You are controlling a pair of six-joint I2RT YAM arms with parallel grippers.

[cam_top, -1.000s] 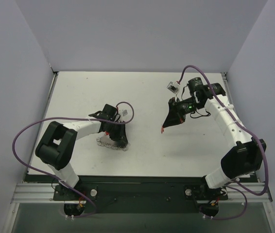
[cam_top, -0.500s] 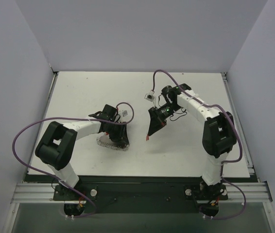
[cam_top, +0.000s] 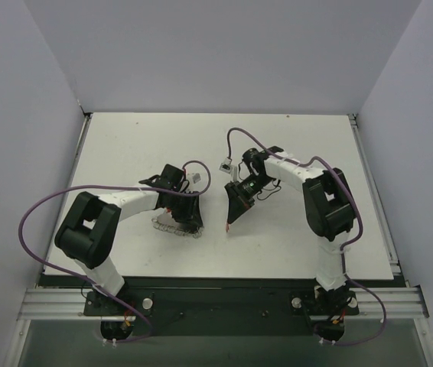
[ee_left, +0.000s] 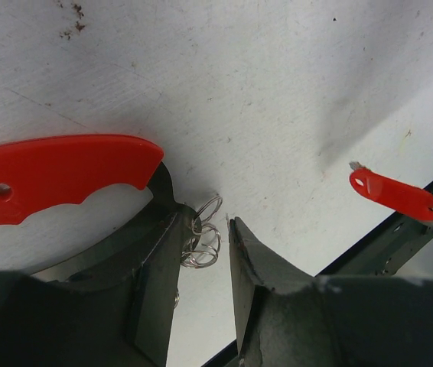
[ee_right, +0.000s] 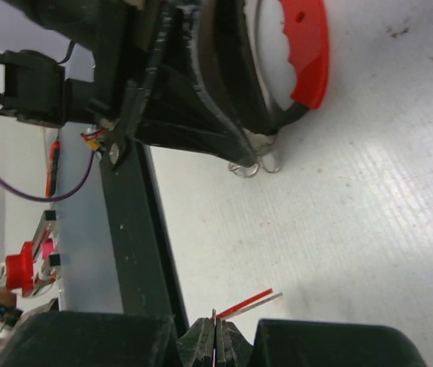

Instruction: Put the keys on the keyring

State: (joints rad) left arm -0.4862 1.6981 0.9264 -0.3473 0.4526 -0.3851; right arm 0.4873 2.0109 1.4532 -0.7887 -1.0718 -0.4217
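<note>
The keyring's loops lie as a lacy silver patch on the table under my left gripper point(cam_top: 184, 218). In the left wrist view silver wire loops point(ee_left: 205, 241) rest against the left fingertip. The gripper point(ee_left: 205, 219) stands a little apart with bare table in the gap. The keyring, a red curved band point(ee_left: 56, 172), lies just left of it. It also shows in the right wrist view point(ee_right: 312, 53). My right gripper point(cam_top: 233, 212) is shut on a small flat red key with a silver blade point(ee_right: 247, 304), held just right of the left gripper point(ee_left: 392, 195).
The white table point(cam_top: 293, 245) is walled at the back and both sides. A black rail point(cam_top: 216, 279) runs along its near edge. Purple cables point(cam_top: 239, 134) loop over both arms. Small brown marks point(ee_left: 71, 23) spot the table.
My right arm has swung left across the table with the red key, ending close beside the left gripper. The left arm and the keyring have not moved.
</note>
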